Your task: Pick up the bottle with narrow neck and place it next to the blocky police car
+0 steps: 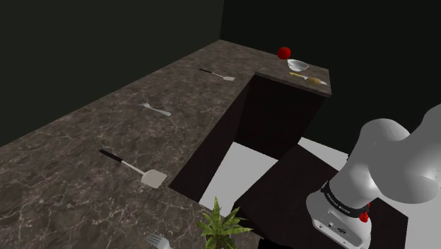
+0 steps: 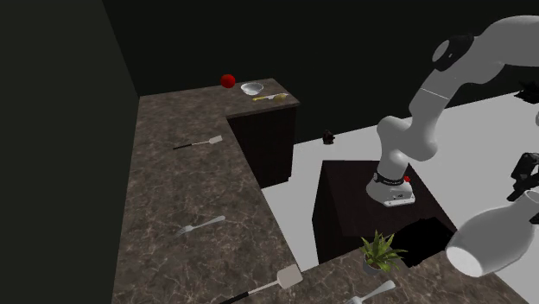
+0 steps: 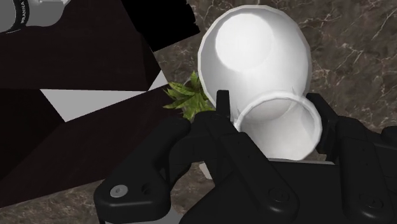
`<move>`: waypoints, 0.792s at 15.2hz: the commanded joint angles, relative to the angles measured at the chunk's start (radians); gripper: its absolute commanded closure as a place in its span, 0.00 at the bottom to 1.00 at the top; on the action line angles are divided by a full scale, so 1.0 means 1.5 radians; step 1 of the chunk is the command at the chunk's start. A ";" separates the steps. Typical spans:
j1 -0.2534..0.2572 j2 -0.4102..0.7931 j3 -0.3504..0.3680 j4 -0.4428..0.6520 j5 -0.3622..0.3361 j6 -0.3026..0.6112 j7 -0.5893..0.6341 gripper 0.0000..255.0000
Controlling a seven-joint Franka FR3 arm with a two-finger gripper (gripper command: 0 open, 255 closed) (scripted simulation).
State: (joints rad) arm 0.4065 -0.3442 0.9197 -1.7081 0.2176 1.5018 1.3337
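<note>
A plain white bottle (image 3: 254, 57) with a round body and a narrow neck hangs tilted above the dark marble counter (image 3: 356, 38). My black gripper (image 3: 272, 108) is shut on its neck, one finger on each side. In the second exterior view the bottle (image 2: 488, 240) hangs at the lower right, mouth upward toward the gripper (image 2: 521, 186), just past the counter's near corner. I cannot make out a blocky police car.
An L-shaped marble counter (image 1: 85, 141) carries a spatula (image 1: 138, 170), a fork (image 1: 155, 109) and a second spatula (image 1: 218, 73). At its far end lie a red ball (image 1: 284, 52) and a white bowl (image 1: 297, 65). A small potted plant (image 2: 380, 252) stands to the left of the bottle, beside the dark stand (image 2: 345, 203).
</note>
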 commanded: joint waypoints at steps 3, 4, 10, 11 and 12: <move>0.008 -0.017 -0.005 -0.048 0.012 0.035 -0.008 1.00; 0.009 -0.020 -0.006 -0.059 0.014 0.044 -0.009 1.00; 0.017 -0.035 -0.005 -0.122 0.026 0.096 -0.017 1.00; 0.018 -0.036 -0.004 -0.132 0.028 0.104 -0.018 1.00; 0.019 -0.038 -0.003 -0.142 0.029 0.113 -0.018 1.00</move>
State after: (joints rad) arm 0.4359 -0.4018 0.9128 -1.9103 0.2610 1.6584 1.3068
